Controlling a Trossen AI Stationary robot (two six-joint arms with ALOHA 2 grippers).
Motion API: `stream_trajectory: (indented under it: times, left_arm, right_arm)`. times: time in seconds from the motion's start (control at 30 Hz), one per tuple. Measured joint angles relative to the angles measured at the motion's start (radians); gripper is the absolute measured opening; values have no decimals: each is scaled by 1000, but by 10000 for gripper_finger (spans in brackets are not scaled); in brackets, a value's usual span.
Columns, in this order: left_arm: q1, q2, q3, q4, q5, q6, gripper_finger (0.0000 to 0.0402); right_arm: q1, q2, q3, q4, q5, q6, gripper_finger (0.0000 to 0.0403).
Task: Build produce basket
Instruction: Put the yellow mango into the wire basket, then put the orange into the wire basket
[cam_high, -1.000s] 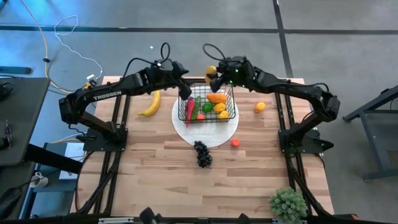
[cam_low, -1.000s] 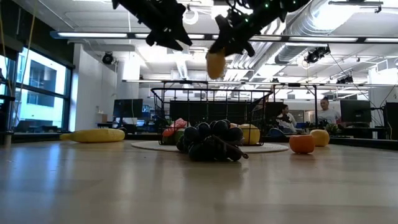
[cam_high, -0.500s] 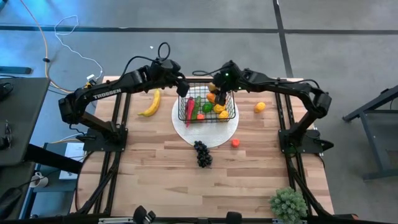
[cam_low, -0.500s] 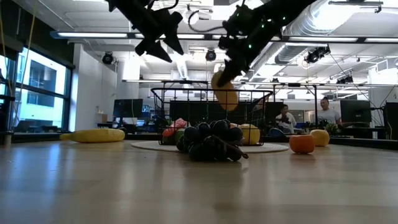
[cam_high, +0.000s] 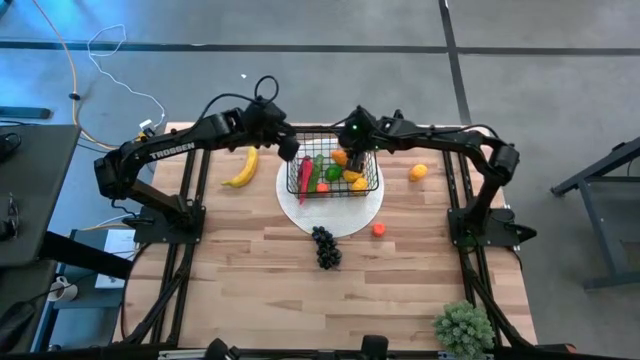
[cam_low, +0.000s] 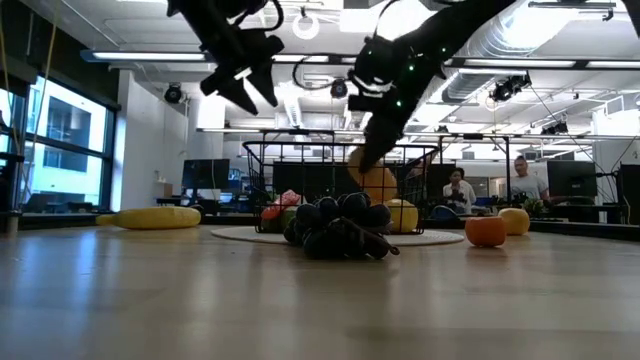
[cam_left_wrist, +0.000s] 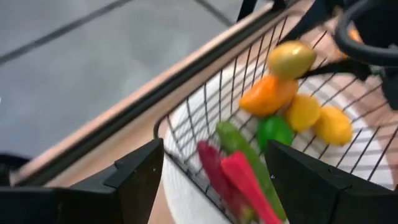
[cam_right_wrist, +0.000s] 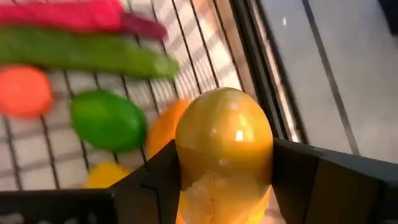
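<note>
Yellow-gold and glossy, the egg-shaped toy fruit (cam_right_wrist: 224, 146) sits clamped between the fingers of the right gripper (cam_high: 345, 152), which hangs over the far part of the small black wire-mesh basket (cam_high: 368, 182). The low view puts the fruit at about the height of the basket's rim, so the relation that matters is straight down: the floor of the basket lies just beneath the load, with an orange piece (cam_left_wrist: 268, 94), a round green fruit (cam_right_wrist: 109, 119), a long green cucumber (cam_right_wrist: 87, 53) and a red chili (cam_left_wrist: 245, 183) already inside. The fruit's long axis runs along the gripper's own reach, so it points down into the basket. The basket stands on a round white plate (cam_high: 335, 222) near the far edge of the wooden tabletop (cam_high: 280, 290).

The left gripper (cam_high: 288, 148) hovers beside the basket's left edge, fingers spread wide and holding nothing. A yellow banana (cam_high: 241, 168) lies on its side of the tabletop; dark purple grapes (cam_high: 326, 246) sit just before the plate.
</note>
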Motion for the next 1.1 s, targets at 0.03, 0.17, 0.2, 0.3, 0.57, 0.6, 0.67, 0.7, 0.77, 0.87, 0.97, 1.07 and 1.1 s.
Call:
stream_trajectory:
  times: [0.03,0.17,0.2,0.3,0.57,0.6,0.67,0.7,0.77,0.87,0.97,1.07,1.1]
  left_arm:
    - [-1,0,0,-23,1,-12,268]
    - [-1,0,0,-99,0,-46,268]
    - [-1,0,0,-115,0,-49,268]
    - [-1,0,0,-138,-1,-51,268]
    - [-1,0,0,-174,10,-77,268]
    - [-1,0,0,-184,10,-77,268]
    - [-1,0,0,-213,10,-78,268]
    - [-1,0,0,-227,10,-79,268]
    - [-1,0,0,-259,10,-86,268]
    - [-1,0,0,-307,9,-119,268]
    - [-1,0,0,-369,9,-148,268]
    - [-1,0,0,-429,8,-165,268]
    - [-2,0,0,-445,9,-173,268]
  right_arm:
    - [1,5,0,-21,4,3,168]
    - [6,9,-2,-49,3,3,168]
    - [7,9,-2,-47,4,2,168]
    - [6,9,-2,-48,8,12,168]
    - [14,9,-2,-47,66,30,273]
    - [14,8,-2,-47,66,38,278]
    - [12,8,-2,-47,67,49,283]
    - [12,7,-2,-47,68,55,284]
    - [12,1,-2,-47,76,71,285]
    - [12,-17,-1,-45,95,74,286]
    - [13,-43,-1,-43,122,79,287]
    - [12,-75,0,-41,128,110,287]
    - [10,-86,0,-42,128,124,287]
